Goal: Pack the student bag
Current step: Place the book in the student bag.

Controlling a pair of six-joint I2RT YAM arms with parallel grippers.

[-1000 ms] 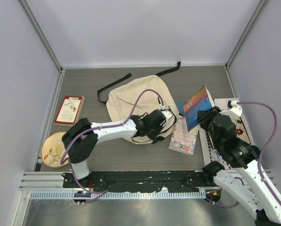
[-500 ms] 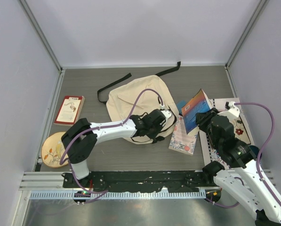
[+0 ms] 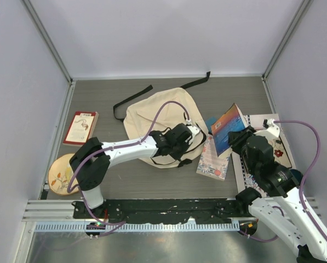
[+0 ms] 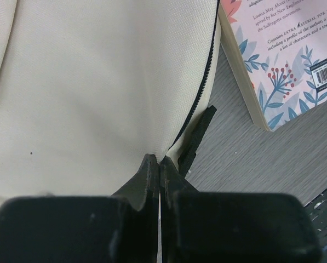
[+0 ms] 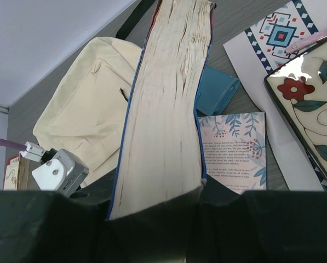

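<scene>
Only the left wrist view showed the left claw (image 4: 159, 163) pinching the student bag (image 4: 97, 82) at its zipper. That arm lay stretched out low; the right claw (image 5: 155, 201) gripped a thick book (image 5: 163, 109).

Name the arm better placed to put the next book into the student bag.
Right. The right claw grips the thick book, raised beside the student bag; the left claw is pinched shut on the bag's zipper edge.

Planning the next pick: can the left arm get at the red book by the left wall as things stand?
Probably not yet: the left tool is shut on the edge of the student bag and must let go first. Otherwise the red book lies uncovered, with nothing on it.
</scene>
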